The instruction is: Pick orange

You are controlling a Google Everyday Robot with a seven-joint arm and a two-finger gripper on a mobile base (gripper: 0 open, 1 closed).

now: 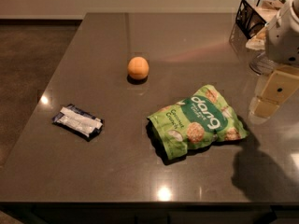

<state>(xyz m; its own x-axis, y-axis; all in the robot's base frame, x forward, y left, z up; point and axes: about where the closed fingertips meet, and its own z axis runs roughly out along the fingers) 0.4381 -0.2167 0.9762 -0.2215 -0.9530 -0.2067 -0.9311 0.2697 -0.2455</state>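
- 3 loose items lie on a dark grey table (117,171) with a glossy top and glare spots near the front edge.
- Nearest thing is a big dark shadow (261,171) on the front-right of the table, below the arm.
- A green snack bag (198,122) lies flat and crumpled, right of centre.
- A small dark-blue packet (78,121) with a white label lies flat on the left, about level with the bag and well apart from it.
- The gripper (272,97) hangs at the right edge of view, above the table, just past the bag's right end and clear of it. It shows as beige parts under a white housing. Cannot tell if it is released or clenched. Nothing shows in its hold.
- The orange (138,68) sits alone on the table top, left of centre and farther back than the bag and packet. It is well apart from both of them and from the gripper, with free space on all sides.
- Handling, my guess: light, firm with slight give, and the matte creased skin should grip fine. It is round, so it likely rolls on the slick top if nudged off-centre. Over-squeezing could bruise it.
- Where to take hold: across the widest part, 1 pad on each side, coming straight down and centred. Any approach angle looks open.
- Farthest, in the back-right corner, is a black wire basket (254,13) with pale contents that are unclear.
- The pick is not yet made. The reach has to go left and back, past the bag.
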